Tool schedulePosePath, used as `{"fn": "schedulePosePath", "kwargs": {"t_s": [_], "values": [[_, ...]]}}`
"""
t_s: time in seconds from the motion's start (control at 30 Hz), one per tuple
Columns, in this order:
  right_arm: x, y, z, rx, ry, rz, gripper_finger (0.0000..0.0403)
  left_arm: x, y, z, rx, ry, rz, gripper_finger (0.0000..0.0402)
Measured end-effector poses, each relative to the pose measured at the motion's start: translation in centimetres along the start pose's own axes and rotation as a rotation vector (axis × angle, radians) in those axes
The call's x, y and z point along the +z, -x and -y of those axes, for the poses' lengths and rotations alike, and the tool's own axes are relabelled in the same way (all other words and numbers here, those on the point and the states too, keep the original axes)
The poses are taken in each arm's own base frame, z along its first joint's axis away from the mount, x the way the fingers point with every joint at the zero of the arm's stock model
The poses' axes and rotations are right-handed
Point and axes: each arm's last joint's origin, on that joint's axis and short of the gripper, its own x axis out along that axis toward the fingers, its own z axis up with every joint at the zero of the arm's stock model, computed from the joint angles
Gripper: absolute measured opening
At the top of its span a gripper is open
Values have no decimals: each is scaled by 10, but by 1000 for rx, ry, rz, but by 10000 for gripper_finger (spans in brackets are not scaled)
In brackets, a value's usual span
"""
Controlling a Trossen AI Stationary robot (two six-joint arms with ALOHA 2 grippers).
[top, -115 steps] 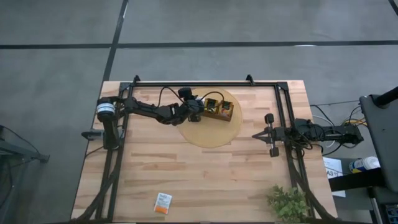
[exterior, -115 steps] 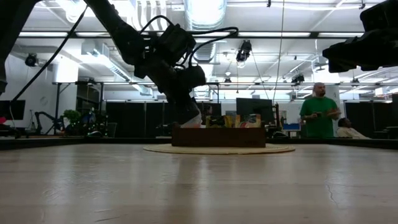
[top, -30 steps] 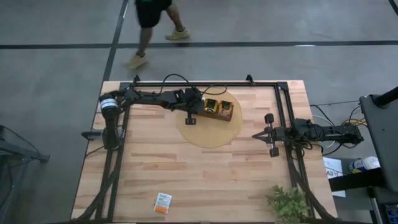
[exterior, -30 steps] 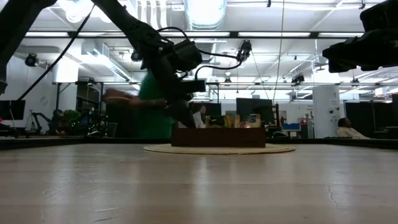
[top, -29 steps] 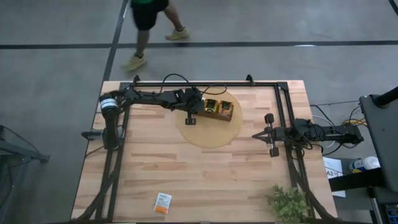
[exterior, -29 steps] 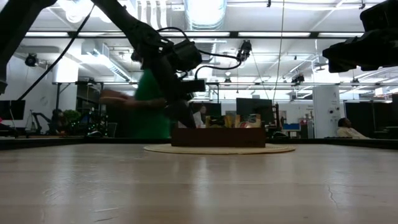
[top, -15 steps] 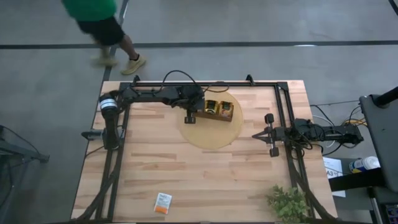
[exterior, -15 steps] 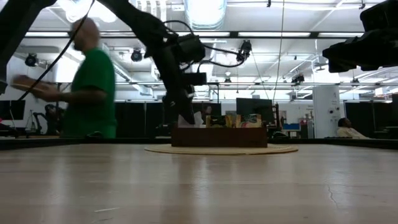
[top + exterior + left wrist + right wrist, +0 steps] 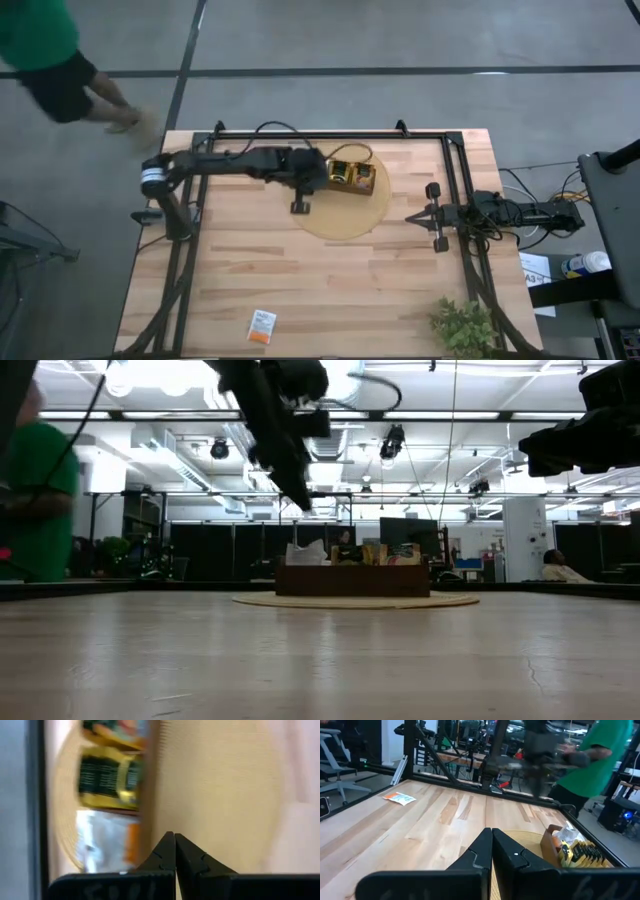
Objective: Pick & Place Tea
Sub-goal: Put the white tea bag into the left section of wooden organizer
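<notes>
The left gripper [image 9: 298, 206] hangs shut and empty beside the tray [image 9: 350, 176], where the tea [image 9: 107, 779] sits filed. One stray packet [image 9: 262, 326] lies well apart from its jaws. The right gripper [image 9: 435, 217], also shut and empty, waits aside.

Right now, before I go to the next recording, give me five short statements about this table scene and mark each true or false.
1. The left gripper is shut and holds nothing. True.
2. The wooden tray stands on the round mat. True.
3. A white-and-orange tea packet lies inside the plant. False: it lies alone on the bare table near the front edge, well apart from the plant.
4. The right gripper hangs over the tray. False: it waits at the table's right side.
5. No person is in view. False: a person in a green shirt passes behind the table.
</notes>
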Motion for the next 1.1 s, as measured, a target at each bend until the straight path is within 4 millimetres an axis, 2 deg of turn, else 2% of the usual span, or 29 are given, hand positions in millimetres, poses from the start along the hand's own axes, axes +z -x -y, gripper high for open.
{"fn": "schedulePosePath", "kwargs": {"t_s": [0.2, 0.4, 0.6, 0.9, 1.1], "values": [[0, 0, 0, 0, 0, 0, 9, -6, 39, 49, -91, 22, -31, 0], [0, 0, 0, 0, 0, 0, 9, -26, 60, 89, -232, 78, -56, 23], [0, 0, 0, 0, 0, -1, 9, -46, 76, 121, -327, 65, -54, 90], [0, 0, 0, 0, 0, 0, 9, -72, 88, 173, -445, 42, -24, 208], [0, 0, 0, 0, 0, -1, 9, -80, 95, 210, -516, 10, -19, 256]]}}
